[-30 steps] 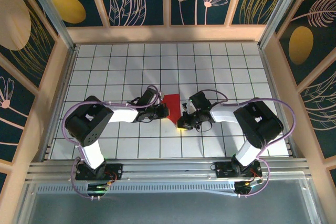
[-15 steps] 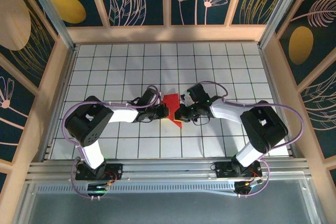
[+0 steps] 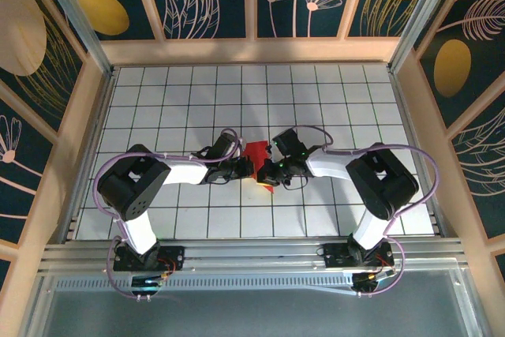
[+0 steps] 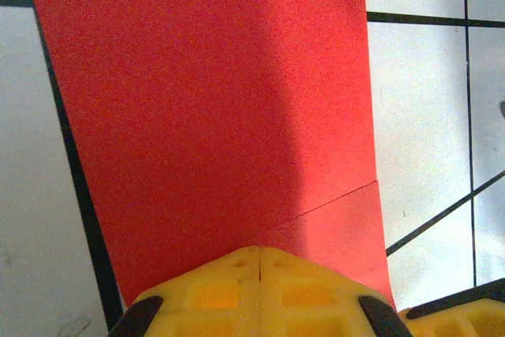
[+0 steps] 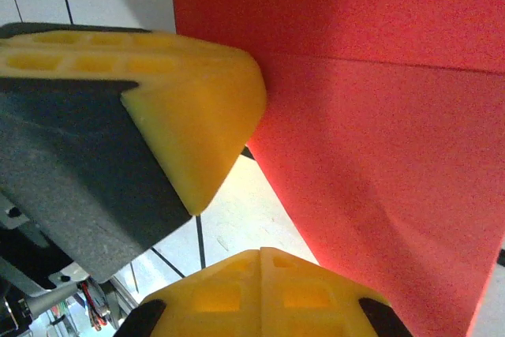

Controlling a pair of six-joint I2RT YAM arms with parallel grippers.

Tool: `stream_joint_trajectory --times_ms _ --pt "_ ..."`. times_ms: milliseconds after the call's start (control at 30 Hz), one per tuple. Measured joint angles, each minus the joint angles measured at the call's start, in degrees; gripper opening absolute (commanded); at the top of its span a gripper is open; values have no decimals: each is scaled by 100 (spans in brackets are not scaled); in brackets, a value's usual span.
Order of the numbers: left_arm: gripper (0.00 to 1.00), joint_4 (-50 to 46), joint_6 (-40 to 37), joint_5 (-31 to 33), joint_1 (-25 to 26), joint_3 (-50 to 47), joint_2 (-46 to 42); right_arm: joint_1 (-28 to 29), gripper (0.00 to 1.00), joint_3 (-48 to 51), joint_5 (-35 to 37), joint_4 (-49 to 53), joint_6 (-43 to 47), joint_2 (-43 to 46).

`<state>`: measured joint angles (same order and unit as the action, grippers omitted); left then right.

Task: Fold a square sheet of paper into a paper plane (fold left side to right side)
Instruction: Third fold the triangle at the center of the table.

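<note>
Red paper (image 4: 205, 100) at L gripper (image 4: 259, 252) and R gripper (image 5: 259, 254), both shut, gripping nothing; if my tips drag, crease skews.

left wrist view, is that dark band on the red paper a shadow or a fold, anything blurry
Left wrist: the soft-edged dark band down the red paper reads as shadow; the sharp line low right is a crease; the left pincer looks slightly soft. Right wrist: the paper's top is shaded. Top external: even light.
</note>
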<state>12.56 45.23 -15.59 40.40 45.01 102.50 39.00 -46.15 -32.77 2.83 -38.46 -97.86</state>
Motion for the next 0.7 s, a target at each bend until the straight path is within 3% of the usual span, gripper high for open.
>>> stream_joint_trajectory --times_ms 700 --pt "0 -315 -264 129 11 197 37 -2 0 83 199 -33 -9 -136"
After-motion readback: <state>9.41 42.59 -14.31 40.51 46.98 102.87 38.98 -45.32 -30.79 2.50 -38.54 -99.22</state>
